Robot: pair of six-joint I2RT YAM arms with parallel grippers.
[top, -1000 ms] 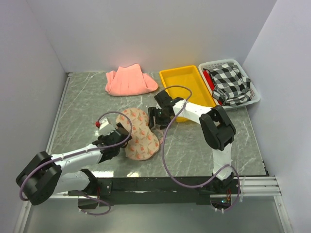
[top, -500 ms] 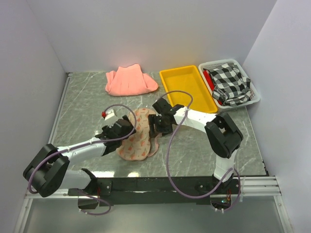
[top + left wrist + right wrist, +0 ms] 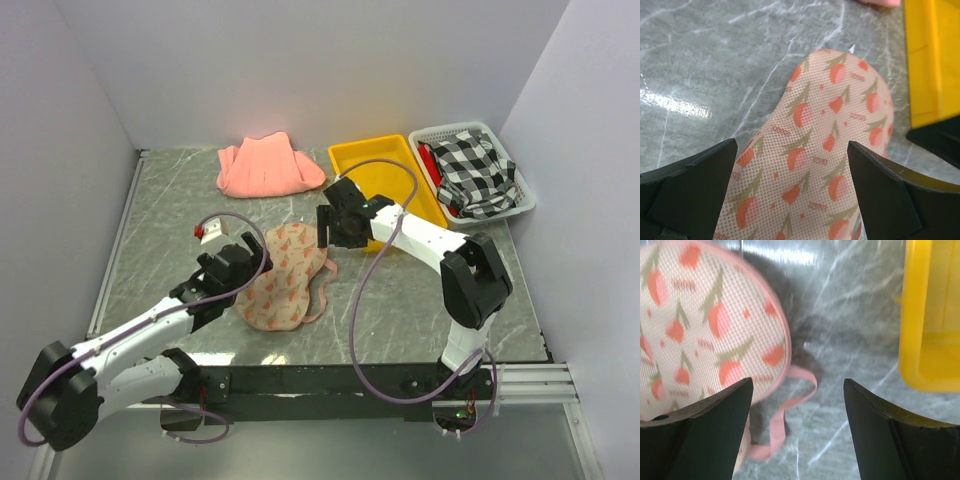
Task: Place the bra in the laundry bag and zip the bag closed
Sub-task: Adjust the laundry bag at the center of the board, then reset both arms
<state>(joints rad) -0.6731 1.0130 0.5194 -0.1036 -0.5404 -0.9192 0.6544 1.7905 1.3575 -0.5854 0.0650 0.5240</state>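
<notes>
On table (image 3: 170, 220), one laundry bag (image 3: 288, 285) (tulip-printed)

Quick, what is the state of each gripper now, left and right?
Left gripper: open, holding nothing, above the bag.
Right gripper: open, holding nothing.

Open tool (image 3: 790, 192) over laundry bag (image 3: 835, 135)

No readable text or markings anywhere
</notes>
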